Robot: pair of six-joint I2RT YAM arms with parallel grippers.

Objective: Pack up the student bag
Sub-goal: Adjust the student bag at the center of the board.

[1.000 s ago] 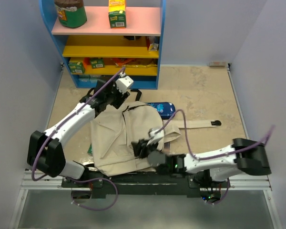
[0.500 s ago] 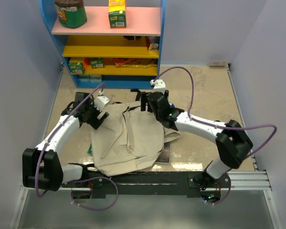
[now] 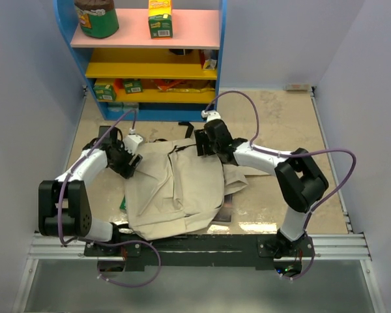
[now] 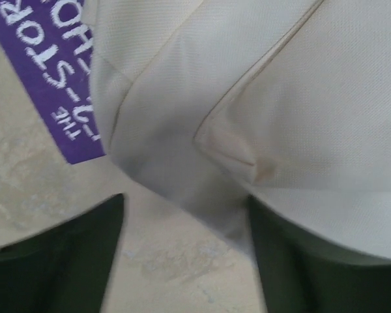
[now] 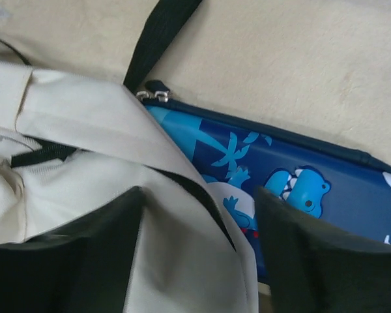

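Bench was mottled beige, walls pale; shelf unit stood at far edge; student bag lay rumpled, cream canvas; left gripper and right gripper were released.

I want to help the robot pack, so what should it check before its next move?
1. Left gripper open: ok, jaws apart at the edge of the bag.
2. Right gripper open: ok, jaws apart over bag cloth.
3. Bag gripped: not ok, neither gripper is shut on it.
4. Pencil case inside bag: not ok, it mostly shows on the table, one end under bag cloth.
5. Purple book inside bag: cannot tell, it pokes out beside bag cloth.
6. Bag mouth open: cannot tell.
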